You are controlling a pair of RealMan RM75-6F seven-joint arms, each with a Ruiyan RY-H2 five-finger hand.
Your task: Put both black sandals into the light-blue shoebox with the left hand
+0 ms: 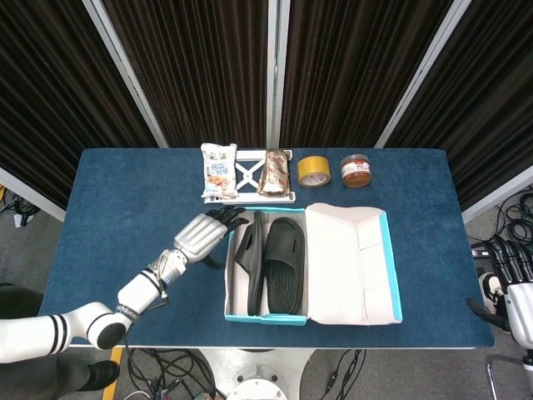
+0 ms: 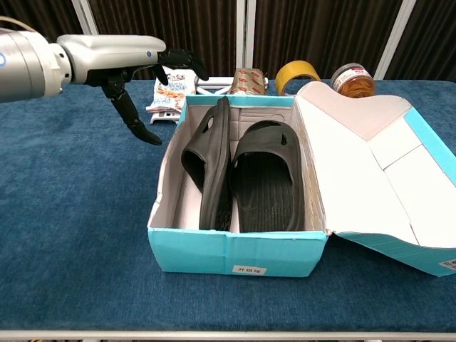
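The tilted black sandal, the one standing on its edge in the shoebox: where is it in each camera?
Head view: the tilted sandal is left of centre, against the left wall of the shoebox, beside the flat sandal.
Chest view: it stands on edge at centre-left, in the box's left half.
Shared landmark: the yellow tape roll behind the box.

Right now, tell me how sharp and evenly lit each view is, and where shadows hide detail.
Head view: sharp and evenly lit; the curtains are near black. Chest view: also sharp, no motion blur on the left hand; the sandals are so dark that their tread barely shows, and the shoebox walls shade the floor beside them. No glare in either view.
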